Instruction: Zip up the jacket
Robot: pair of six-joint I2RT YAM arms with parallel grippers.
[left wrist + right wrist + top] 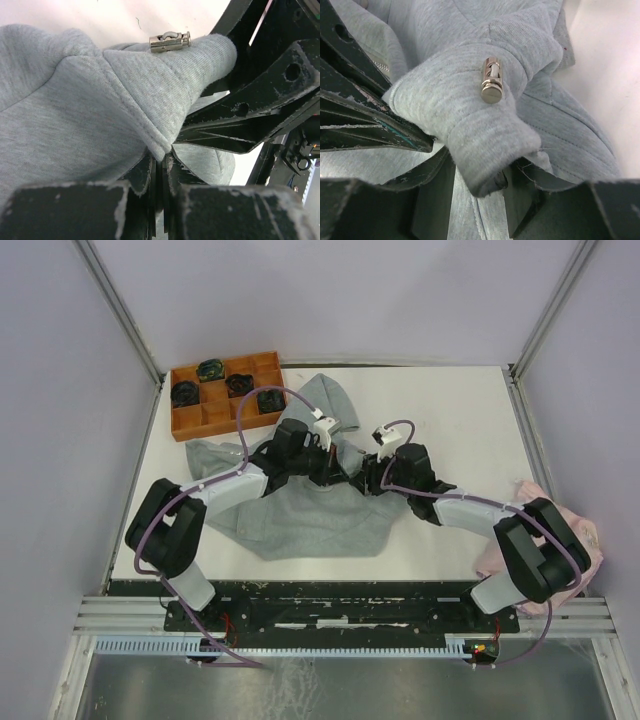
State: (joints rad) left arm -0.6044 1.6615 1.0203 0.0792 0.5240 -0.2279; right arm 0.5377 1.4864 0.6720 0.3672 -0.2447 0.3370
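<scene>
Closest to us in the left wrist view, the left gripper [160, 167] is closed tight, its two black pads pinching a stitched seam edge of the jacket [75, 115]. Just past it a rounded fold of the same grey fleece carries a small silver metal fitting [170, 42]. We cannot tell whether that is the zipper's slider or a cord stop.

In the right wrist view, the right gripper [477, 182] stands part way apart and is closing around a thick roll of the cloth, with the fitting sitting on top of that roll. A short line that looks like zipper teeth [381, 66] shows at the left edge, half hidden behind the other arm's fingers.

From above, the jacket lies rumpled in the middle of the table [450, 420], hood toward the far edge and hem toward the arms. Both grippers meet over its chest. An orange tray [178, 420] sits at the far left corner, and a pale pink cloth [590, 540] hangs off the right side.

We judge the task to be at an early stage. Only the left arm has a hold on the cloth, but no joined zipper line is visible anywhere. What seems left is nearly all of it: bringing the two front edges together, seating the zipper ends, and drawing the slider up toward the hood
</scene>
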